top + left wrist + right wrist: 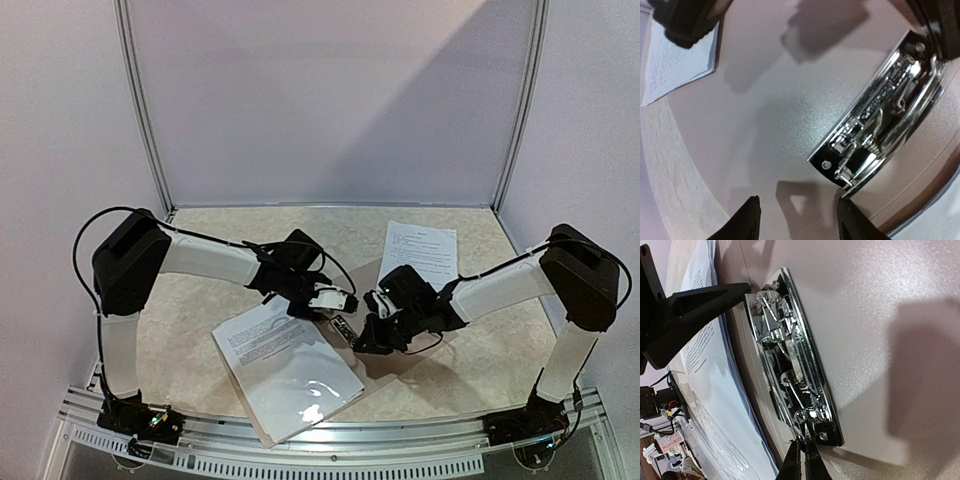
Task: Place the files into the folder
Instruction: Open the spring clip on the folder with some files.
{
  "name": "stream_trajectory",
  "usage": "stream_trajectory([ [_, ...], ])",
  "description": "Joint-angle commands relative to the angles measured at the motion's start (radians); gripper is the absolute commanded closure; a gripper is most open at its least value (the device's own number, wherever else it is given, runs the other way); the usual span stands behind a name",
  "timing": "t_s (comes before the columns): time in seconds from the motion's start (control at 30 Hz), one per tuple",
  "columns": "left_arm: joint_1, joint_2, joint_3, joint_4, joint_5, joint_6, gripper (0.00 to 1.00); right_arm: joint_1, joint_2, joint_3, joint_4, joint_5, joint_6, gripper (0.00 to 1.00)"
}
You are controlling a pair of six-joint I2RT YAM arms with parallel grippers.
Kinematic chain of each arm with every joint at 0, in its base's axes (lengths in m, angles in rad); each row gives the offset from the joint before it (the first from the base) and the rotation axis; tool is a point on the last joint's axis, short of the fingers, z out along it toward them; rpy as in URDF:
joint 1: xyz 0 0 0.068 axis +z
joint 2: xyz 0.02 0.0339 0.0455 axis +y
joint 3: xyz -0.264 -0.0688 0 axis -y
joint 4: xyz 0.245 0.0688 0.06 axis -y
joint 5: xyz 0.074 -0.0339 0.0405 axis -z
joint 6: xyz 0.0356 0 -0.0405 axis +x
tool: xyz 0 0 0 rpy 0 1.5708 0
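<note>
Folder [790, 100] lies open, chrome clip [880, 120] inside. Left gripper [799, 200] spread wide at one clip end; right gripper [802, 452] pinched narrow at other end. Files [420, 250] lie beside clip.

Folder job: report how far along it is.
Done: the folder lies open. In hand: both grippers are at its metal clip, the left gripper open, the right gripper shut at its end. Remaining: one sheet lies at the folder's far edge, another sheet on its left flap, neither clipped.

Both arms reach inward, left gripper [800, 212] spread, right gripper [804, 457] pinched closed.
</note>
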Motion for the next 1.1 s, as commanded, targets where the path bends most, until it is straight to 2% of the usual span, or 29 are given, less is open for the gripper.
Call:
stream_trajectory([
  [0.0, -0.013, 0.074, -0.079, -0.147, -0.075, 0.033, 0.46, -0.023, 0.046, 0.01, -0.166, 0.186, -0.026, 0.97],
  [0.3, -0.013, 0.069, -0.091, -0.152, -0.076, 0.046, 0.46, -0.044, 0.067, -0.021, -0.143, 0.201, -0.02, 0.96],
  [0.5, -0.013, 0.071, -0.091, -0.155, -0.077, 0.049, 0.46, -0.05, 0.049, 0.042, -0.186, 0.2, -0.052, 0.96],
  [0.8, -0.014, 0.078, -0.087, -0.162, -0.081, 0.05, 0.46, -0.04, 0.017, 0.046, -0.082, 0.082, -0.031, 0.94],
  [1.07, -0.015, 0.082, -0.09, -0.163, -0.088, 0.053, 0.46, -0.052, 0.084, 0.026, -0.152, 0.157, -0.053, 0.95],
])
